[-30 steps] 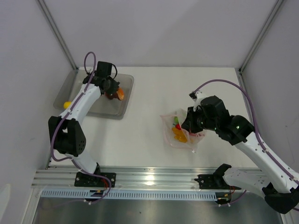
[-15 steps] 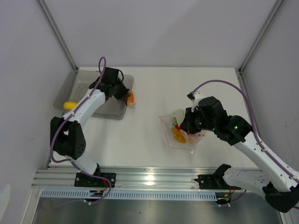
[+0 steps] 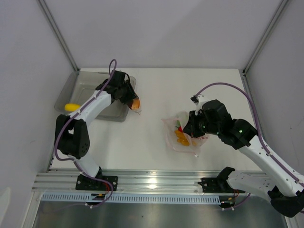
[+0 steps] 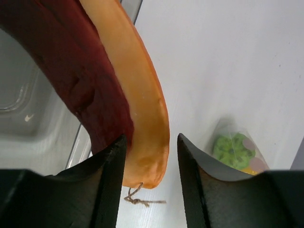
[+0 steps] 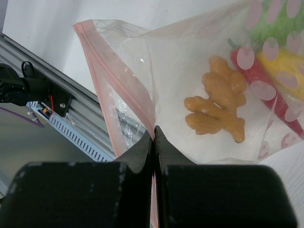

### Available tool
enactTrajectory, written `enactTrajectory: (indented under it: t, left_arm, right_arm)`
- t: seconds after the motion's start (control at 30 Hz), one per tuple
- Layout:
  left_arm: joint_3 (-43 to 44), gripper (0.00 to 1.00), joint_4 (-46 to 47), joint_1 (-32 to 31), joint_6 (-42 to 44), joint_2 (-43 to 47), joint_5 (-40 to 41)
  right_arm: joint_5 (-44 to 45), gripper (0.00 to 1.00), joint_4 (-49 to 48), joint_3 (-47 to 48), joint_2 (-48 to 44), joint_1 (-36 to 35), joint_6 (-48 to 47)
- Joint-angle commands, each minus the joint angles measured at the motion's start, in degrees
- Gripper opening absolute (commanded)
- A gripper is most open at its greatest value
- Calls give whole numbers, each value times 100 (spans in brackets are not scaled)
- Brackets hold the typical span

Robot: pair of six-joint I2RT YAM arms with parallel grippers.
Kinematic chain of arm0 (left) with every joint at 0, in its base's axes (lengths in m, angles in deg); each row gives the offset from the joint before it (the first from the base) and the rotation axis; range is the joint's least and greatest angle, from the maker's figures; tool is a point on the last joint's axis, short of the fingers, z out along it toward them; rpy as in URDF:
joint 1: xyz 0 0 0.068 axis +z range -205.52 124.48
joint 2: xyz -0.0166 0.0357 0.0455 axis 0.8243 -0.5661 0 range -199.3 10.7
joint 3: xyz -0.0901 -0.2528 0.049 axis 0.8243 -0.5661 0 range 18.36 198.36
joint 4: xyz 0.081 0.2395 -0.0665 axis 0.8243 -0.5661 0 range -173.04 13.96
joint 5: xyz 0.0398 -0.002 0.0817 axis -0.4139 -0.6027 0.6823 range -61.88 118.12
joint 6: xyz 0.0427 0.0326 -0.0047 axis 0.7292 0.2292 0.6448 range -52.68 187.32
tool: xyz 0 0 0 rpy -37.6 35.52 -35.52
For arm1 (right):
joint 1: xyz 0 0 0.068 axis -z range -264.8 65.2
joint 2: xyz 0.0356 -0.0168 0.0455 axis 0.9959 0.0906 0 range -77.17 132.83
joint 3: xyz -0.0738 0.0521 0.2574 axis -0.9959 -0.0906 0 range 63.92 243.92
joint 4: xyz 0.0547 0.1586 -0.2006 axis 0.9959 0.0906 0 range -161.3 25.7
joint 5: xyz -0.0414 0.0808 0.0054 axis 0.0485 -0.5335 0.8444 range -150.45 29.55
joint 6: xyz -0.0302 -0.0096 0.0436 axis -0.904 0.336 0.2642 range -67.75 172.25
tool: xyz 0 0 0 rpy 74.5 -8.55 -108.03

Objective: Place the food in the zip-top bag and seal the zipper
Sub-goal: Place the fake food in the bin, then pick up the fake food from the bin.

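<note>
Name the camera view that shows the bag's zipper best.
Right wrist view: the zipper sits close up, its pinkish-red strip running into the shut right gripper. The top view shows only a faint pink edge on the small zip-top bag. The left wrist view shows a distant bag corner, no strip.

Slice [image 4: 145, 109]: orange-red skin, dark red face.
Zip-top bag [image 5: 180, 61]: clear, with pale pink dots. Zipper [image 5: 118, 80]: pinkish-red.
Inside the bag: orange knobbly piece [image 5: 216, 107], red chili [image 5: 266, 88], yellow piece [image 5: 287, 61], green fruit [image 5: 278, 21].
Tray [image 3: 78, 88]: grey, translucent. Second yellow piece [image 3: 71, 107] at its left edge.
Bench [image 3: 152, 137]: white, unpatterned.
</note>
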Motion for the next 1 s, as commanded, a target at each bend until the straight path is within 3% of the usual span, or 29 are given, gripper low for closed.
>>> enactTrajectory:
  t: [0.0,0.07,0.2,0.27,0.3,0.33,0.57,0.73,0.97]
  left_arm:
    - [168,50,-105,-41,312,459,420]
    - [202,61,-175,-41,374,608,682]
    - [247,68,-385,-59,409,802,965]
    - [229,79,-456,-147,392,1020,1263]
    - [220,95,-500,-190,348,1092,1638]
    - [177,99,-648,-217,295,1153,1781]
    - [36,100,-1071,-313,-452,1505,1826]
    - [-272,100,-571,-516,276,1743,2020]
    - [176,94,-1519,-516,813,1216,2370]
  right_arm:
    - [78,0,-131,-25,-88,-48,79]
    - [78,0,-148,-34,-79,-65,88]
    - [69,0,-184,-51,-53,-109,123]
    - [95,0,-201,-60,-35,-127,132]
    - [95,0,-201,-69,-44,-153,132]
    - [104,0,-210,-95,-44,-162,149]
    - [113,0,-315,-148,0,-250,220]
    - [174,0,-254,-113,17,-321,229]
    - [236,0,-237,-131,-53,-329,246]
